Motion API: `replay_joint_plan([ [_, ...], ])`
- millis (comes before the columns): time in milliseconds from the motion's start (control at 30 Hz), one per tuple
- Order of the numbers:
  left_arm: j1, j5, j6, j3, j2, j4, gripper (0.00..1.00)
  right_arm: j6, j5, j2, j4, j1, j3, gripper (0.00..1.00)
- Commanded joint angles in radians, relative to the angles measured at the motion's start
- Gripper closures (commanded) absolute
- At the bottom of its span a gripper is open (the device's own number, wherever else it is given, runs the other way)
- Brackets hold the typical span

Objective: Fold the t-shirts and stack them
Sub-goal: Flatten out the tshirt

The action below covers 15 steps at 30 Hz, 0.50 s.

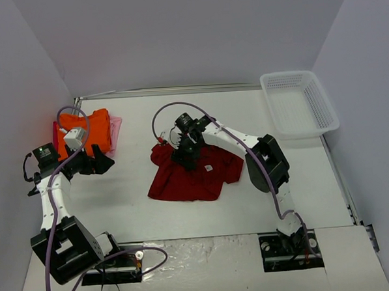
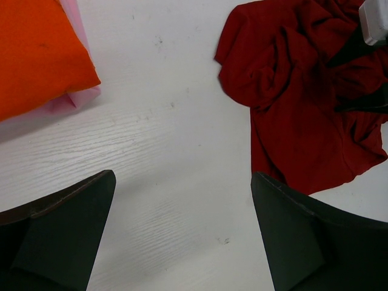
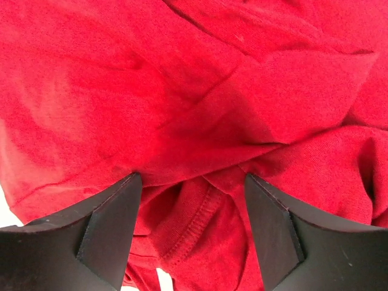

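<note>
The dark red t-shirt [image 1: 191, 179] lies crumpled mid-table, also visible in the left wrist view [image 2: 303, 91]. My right gripper [image 1: 185, 160] is pressed down into its upper part. In the right wrist view the fingers stand apart around a raised fold and stitched hem of red cloth [image 3: 182, 91], which sits between the right gripper [image 3: 193, 179] jaws unpinched. The folded orange t-shirt [image 1: 92, 131] [image 2: 36, 54] rests on the pale pink t-shirt [image 1: 115, 130] [image 2: 76, 100] at the far left. My left gripper [image 1: 103, 161] [image 2: 182, 179] hovers wide open over bare table beside that stack.
A white mesh basket [image 1: 303, 132] stands at the back right corner. White walls close in the table [image 1: 119, 208] on the left, back and right. The right arm's cable loops above the red shirt.
</note>
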Motion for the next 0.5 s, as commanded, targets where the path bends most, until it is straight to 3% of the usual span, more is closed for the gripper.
replay_joint_plan([
  [0,-0.006,0.015,0.035,0.056,-0.007,-0.018,0.06,-0.017,0.042,-0.031,-0.037,-0.004,0.003,0.36],
  [200,-0.006,0.017,0.033,0.056,-0.002,-0.013,0.06,-0.048,0.131,-0.278,-0.028,0.022,-0.121,0.32],
  [467,-0.006,0.015,0.035,0.059,-0.002,-0.019,0.06,-0.124,0.263,-0.442,-0.069,0.045,-0.290,0.33],
])
